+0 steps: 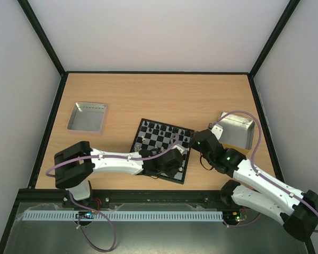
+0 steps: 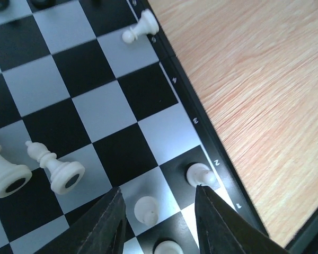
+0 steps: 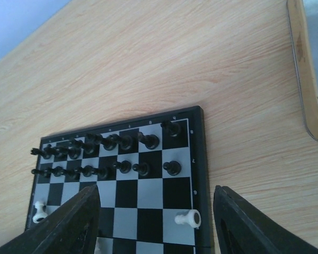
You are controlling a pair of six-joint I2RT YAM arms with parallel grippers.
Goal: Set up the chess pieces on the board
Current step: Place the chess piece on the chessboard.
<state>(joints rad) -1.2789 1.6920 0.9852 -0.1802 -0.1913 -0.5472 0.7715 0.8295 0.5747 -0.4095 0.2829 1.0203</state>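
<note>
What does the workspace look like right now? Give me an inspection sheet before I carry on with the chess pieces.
Surface: wooden table, the board lying skewed near its middle.
Job's things: black chess pieces in two rows at the board's far side; white chess pieces scattered at the near side, at least two on their sides.
Clutter: left tray and right tray, both metal.
Grippers: left gripper open, a white pawn between its fingers with gaps either side; right gripper open, holding nothing, near the board's right edge.
Cables: left cable and right cable, purple, one along each arm; the right one arches over the right tray.
Surroundings: pale walls, black frame posts; nothing else seen.
</note>
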